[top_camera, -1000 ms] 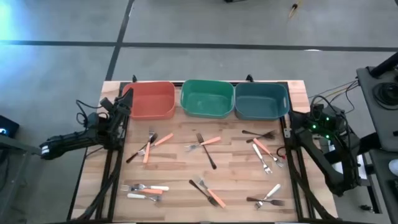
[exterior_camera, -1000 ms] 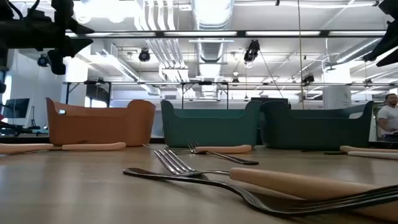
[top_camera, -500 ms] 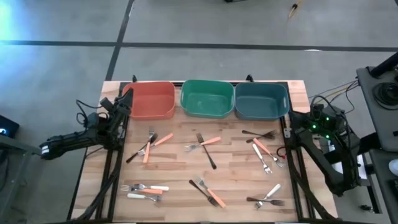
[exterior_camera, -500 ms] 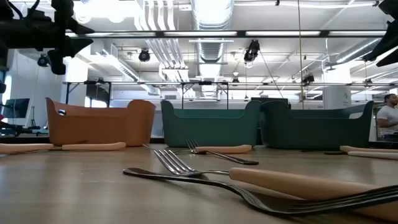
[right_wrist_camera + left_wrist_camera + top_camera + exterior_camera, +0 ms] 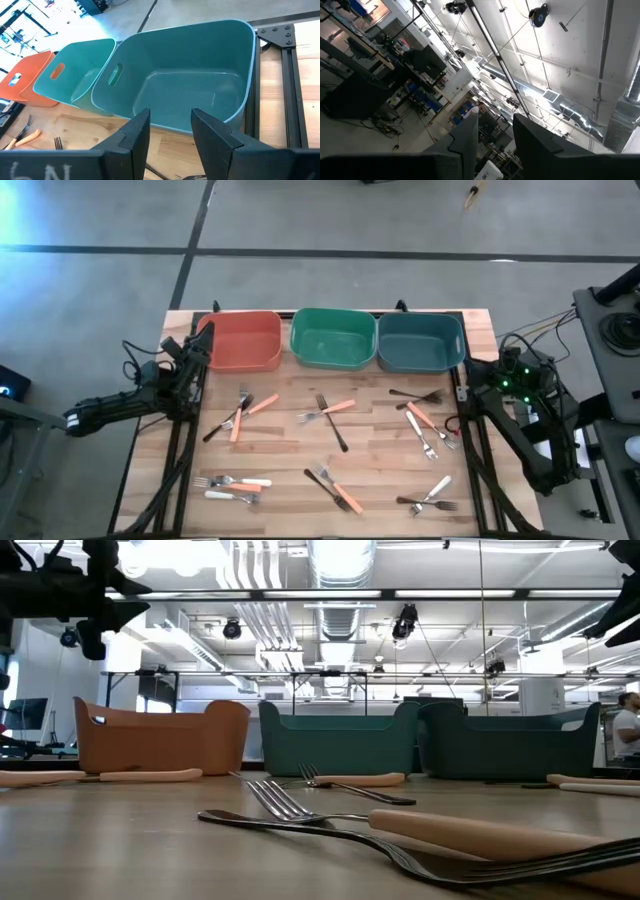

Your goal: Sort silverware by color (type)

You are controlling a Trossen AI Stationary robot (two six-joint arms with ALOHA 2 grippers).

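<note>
High view: the wooden table [image 5: 290, 442] carries three bins along its far edge, red-orange bin [image 5: 240, 340], green bin [image 5: 333, 337] and teal bin [image 5: 420, 342], all empty as far as I can see, so sorting has not begun. The forks [image 5: 325, 416] lie scattered flat on the wood on the near side of the bins, in loose clusters, none in a bin. Both my arms are parked off the table sides: my left gripper [image 5: 492, 137] is raised and tipped toward the ceiling, my right gripper [image 5: 167, 132] sits by the right end of the teal bin, aimed down into it. On both, my fingers stand apart with a clear gap and hold nothing. The relation that matters: the right-hand cluster lies just beside my right arm, inward toward table centre. In it, one orange-handled fork [image 5: 424, 420] runs diagonally, its long axis slanting from the bins down toward the right edge; I cannot tell which end carries the tines. A black fork [image 5: 415, 395] lies close to it, roughly across the table, tines toward the right. I judge the right arm nearer for these; the three near the red-orange bin [image 5: 240, 412] suit my left.
</note>
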